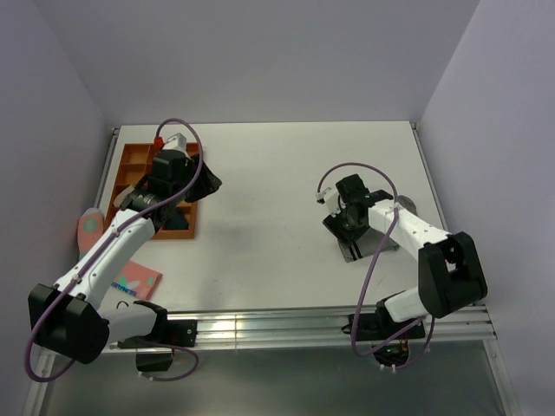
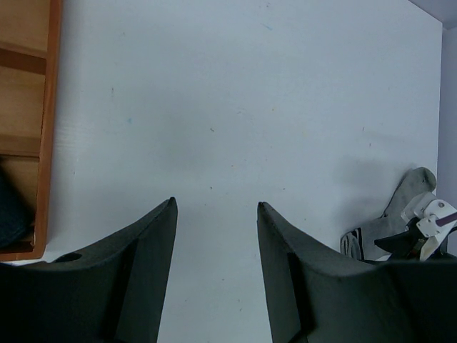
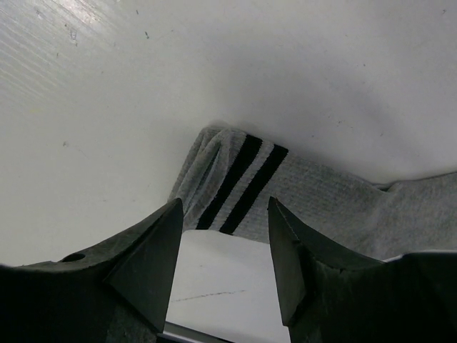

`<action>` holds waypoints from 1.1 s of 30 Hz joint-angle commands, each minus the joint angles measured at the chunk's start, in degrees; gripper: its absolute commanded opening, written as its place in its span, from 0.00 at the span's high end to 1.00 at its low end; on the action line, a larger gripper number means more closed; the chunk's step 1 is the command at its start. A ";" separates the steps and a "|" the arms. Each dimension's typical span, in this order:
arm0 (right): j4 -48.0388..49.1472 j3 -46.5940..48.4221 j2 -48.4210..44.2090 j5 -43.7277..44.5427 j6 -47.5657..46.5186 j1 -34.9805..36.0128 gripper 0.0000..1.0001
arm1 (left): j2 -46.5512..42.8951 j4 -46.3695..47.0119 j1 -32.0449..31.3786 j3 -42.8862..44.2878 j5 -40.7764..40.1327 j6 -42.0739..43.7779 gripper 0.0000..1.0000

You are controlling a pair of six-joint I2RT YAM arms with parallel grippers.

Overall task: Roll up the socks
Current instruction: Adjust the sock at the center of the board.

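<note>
The grey sock (image 3: 285, 189) lies flat on the white table, its cuff marked by two dark stripes (image 3: 243, 179). My right gripper (image 3: 225, 201) hangs open over that cuff, with the dark stripes showing between its fingers. From above, the grey sock (image 1: 404, 206) shows beside the right gripper (image 1: 343, 229). My left gripper (image 2: 217, 204) is open over bare table, next to the orange tray (image 2: 44, 143). A dark blue shape (image 2: 10, 214) lies in a tray compartment; it may be the navy sock. The left gripper (image 1: 208, 180) sits at the tray's right side.
The orange compartment tray (image 1: 130, 160) stands at the back left, partly under the left arm. A pink sock (image 1: 89, 227) and a pink piece with teal marks (image 1: 135, 279) lie at the left edge. Metal rails (image 1: 286, 328) run along the near edge.
</note>
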 commanded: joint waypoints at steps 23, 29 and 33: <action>1.38 -2.16 2.44 -1.03 -0.09 0.53 0.46 | 2.11 4.57 -0.63 -1.04 0.97 -0.27 0.46; 1.21 -1.73 2.18 -1.56 0.35 1.41 0.46 | 2.46 4.22 -0.63 -0.42 0.97 0.08 0.46; 0.94 -1.29 1.82 -1.48 0.87 2.02 0.46 | 2.55 3.96 -0.63 -0.34 0.97 0.26 0.46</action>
